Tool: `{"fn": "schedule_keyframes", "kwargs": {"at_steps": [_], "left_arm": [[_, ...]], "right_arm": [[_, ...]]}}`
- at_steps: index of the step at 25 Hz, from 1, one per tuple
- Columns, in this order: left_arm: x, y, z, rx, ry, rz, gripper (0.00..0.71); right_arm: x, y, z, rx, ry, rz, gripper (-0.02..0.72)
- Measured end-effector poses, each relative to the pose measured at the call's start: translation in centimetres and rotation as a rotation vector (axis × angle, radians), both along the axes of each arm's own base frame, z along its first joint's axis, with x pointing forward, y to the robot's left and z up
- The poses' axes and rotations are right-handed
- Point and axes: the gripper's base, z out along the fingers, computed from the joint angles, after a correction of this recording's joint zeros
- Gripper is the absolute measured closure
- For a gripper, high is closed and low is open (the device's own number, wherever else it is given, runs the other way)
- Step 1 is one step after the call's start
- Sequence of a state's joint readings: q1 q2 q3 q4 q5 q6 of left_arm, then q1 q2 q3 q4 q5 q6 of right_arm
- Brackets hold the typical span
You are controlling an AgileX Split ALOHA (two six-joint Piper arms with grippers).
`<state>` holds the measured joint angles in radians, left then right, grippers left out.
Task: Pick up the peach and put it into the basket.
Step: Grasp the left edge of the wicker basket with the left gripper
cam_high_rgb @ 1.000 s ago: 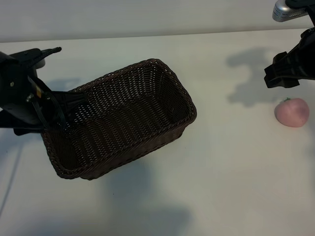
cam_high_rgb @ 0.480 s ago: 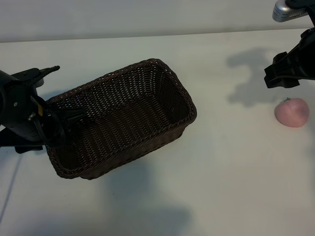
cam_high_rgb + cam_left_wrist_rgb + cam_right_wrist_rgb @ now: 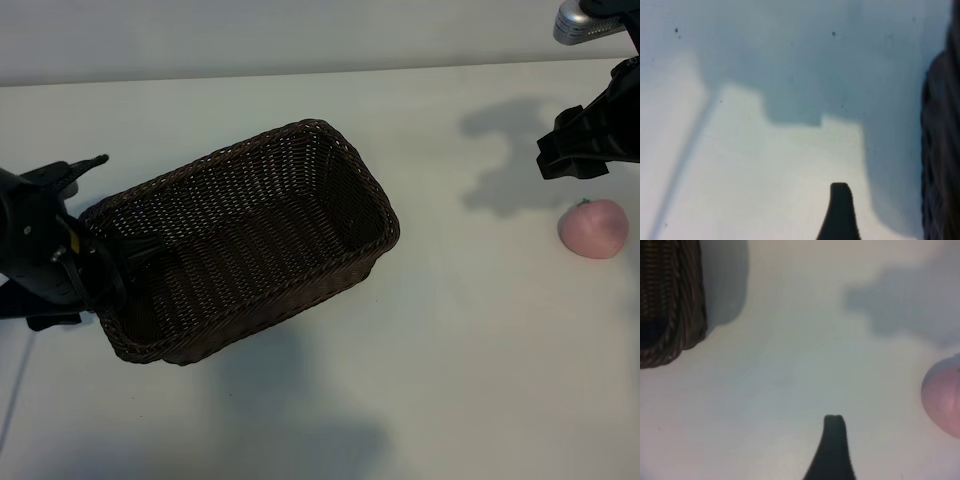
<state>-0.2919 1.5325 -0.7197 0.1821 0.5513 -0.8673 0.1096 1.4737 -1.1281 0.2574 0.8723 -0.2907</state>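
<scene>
Peach [image 3: 594,229] on tabletop [image 3: 470,330], just below right claw [image 3: 572,158], untouched; claw released. Left claw [image 3: 95,260] released, at basket [image 3: 245,240] end.

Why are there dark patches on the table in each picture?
Shadows: in the exterior view, soft grey ones lie beside the basket and behind the peach; in the left wrist view, a blocky one crosses the table; the right wrist view shows a blurry one.
</scene>
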Motion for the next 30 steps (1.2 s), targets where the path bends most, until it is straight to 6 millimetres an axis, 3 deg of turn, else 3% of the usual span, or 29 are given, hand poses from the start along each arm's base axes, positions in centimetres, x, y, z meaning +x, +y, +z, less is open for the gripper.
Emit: {"fn": "schedule_keyframes", "kwargs": {"at_steps": [19,21,26,30], "left_arm": [[1.5,-0.8,-2.7,-0.072,-0.006,0.002,0.130],[1.5,-0.9,-2.8,-0.085,-0.010,0.004,0.152],[1.6,-1.1,-2.7,-0.107,-0.025,0.020,0.307],[1.7,-1.1,-2.7,-0.111,-0.034,0.017,0.313]], "right_arm": [[0.0,0.0,0.0,0.002,0.000,-0.001,0.108],[0.0,0.0,0.0,0.002,0.000,-0.001,0.108],[0.0,0.0,0.0,0.002,0.000,-0.001,0.108],[0.0,0.0,0.0,0.002,0.000,-0.001,0.108]]}}
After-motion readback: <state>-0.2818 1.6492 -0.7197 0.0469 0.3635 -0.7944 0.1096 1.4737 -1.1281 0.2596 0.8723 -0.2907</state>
